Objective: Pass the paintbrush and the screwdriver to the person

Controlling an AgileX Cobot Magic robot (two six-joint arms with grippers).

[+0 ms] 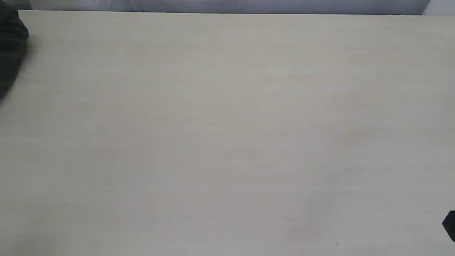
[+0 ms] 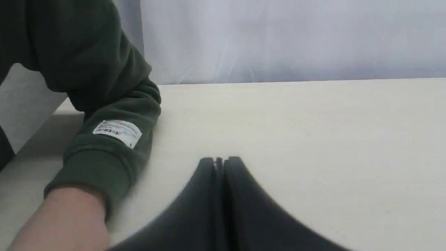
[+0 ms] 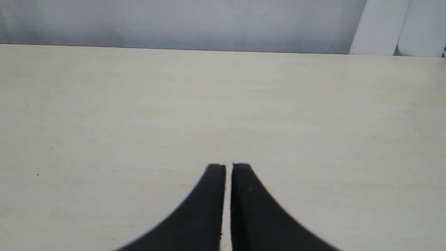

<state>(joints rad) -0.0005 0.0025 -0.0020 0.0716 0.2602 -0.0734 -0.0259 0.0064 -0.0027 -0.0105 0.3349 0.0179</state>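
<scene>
Left gripper (image 2: 219,161): fingers pressed flat together, nothing between them, over the pale table (image 2: 313,139). Right gripper (image 3: 229,166): fingers drawn in to a thin slit, nothing gripped, over the same tabletop. The person (image 2: 101,104) rests a dark green sleeved forearm on the table at its edge, near the left gripper. A white label (image 2: 117,131) sits above the cuff, and the wrist is bare.

The person (image 2: 104,90) rests a green-sleeved forearm on the table (image 1: 227,128) at far left, just beside the left gripper (image 2: 219,159); open tabletop stretches rightward. A pale curtain (image 2: 296,38) bounds the far edge.
</scene>
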